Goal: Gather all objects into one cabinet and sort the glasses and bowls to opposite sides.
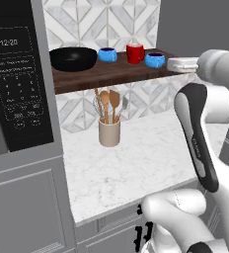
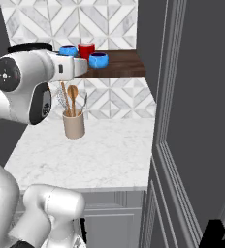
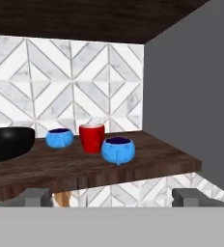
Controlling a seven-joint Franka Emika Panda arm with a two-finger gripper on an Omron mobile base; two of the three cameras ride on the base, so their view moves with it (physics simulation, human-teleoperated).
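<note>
The left base view takes in the whole row on the dark brown wood-grain shelf board point(image 1: 111, 74): the wide, shallow, glossy black bowl point(image 1: 73, 58) at the left end, then a squat blue cup point(image 1: 107, 54), the red mug point(image 1: 134, 53) and a second blue cup point(image 1: 155, 60) toward the right, all upright and close together but apart. It also shows a black microwave panel point(image 1: 18, 79) at far left, which the other views lack. In the right base view the arm covers most of the bowl, leaving just its rim above the white link, while the tall grey panelled door point(image 2: 197, 121) fills the right side. Both base views show the beige utensil holder point(image 1: 109, 132) with wooden spoons standing on the white marbled counter point(image 1: 146, 168) below the shelf, against chevron-patterned marble tile. The hand view looks level along the shelf, revealing the cups' dark insides and a small handle on the nearer blue cup. There the gripper point(image 3: 114, 198) has its two grey finger tips spread wide, holding nothing, just short of the shelf's near edge.
</note>
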